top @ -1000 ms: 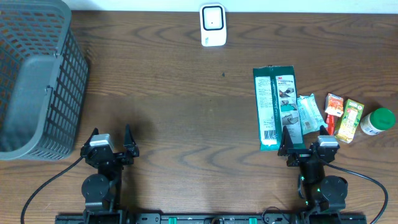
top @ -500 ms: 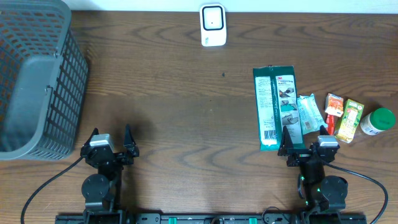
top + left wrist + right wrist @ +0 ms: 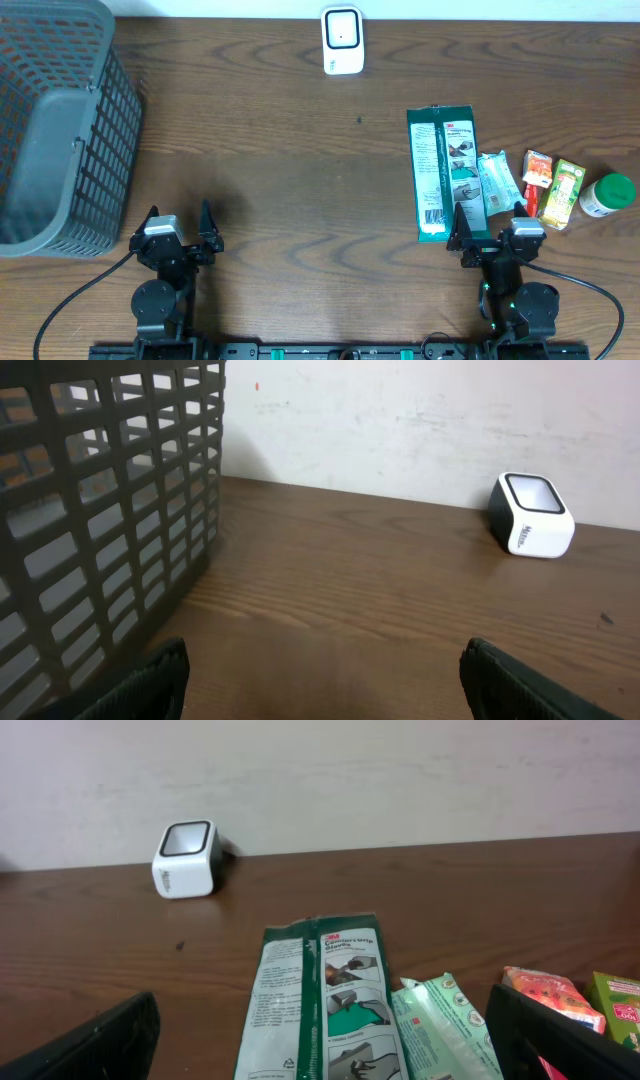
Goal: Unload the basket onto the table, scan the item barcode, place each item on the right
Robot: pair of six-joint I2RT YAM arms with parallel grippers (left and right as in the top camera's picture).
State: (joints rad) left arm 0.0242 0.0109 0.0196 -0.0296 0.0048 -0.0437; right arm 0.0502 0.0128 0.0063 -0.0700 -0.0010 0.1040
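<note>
Nothing has shifted since the earlier frames; both arms sit parked at the near edge of the worktop (image 3: 280, 150).

Left claw (image 3: 180, 214) stands wide and holds nothing, its dark fingers (image 3: 150, 680) framing bare wood. Right claw (image 3: 488, 212) is spread just as wide and is also empty.

Just ahead of the right claw lies a long green packet (image 3: 440, 172), flat on the worktop. Its near end falls between the claw's fingertips in the wrist view, and I cannot tell whether a finger touches it. A red "3M" logo (image 3: 333, 937) reads at the packet's far end. The smaller print and the pale panel at the near end are too small to make out.

Beside it to the right lie a pale green sachet (image 3: 497, 182), a small orange pack (image 3: 538, 168), a yellow-green carton (image 3: 566, 193) and a white bottle with a green lid (image 3: 610, 194), all close together.

Well apart, at the far edge of the worktop, stands the white scanner (image 3: 341, 40), with dark lettering on its side that cannot be read. A grey mesh basket (image 3: 60, 130) fills the far left corner.
</note>
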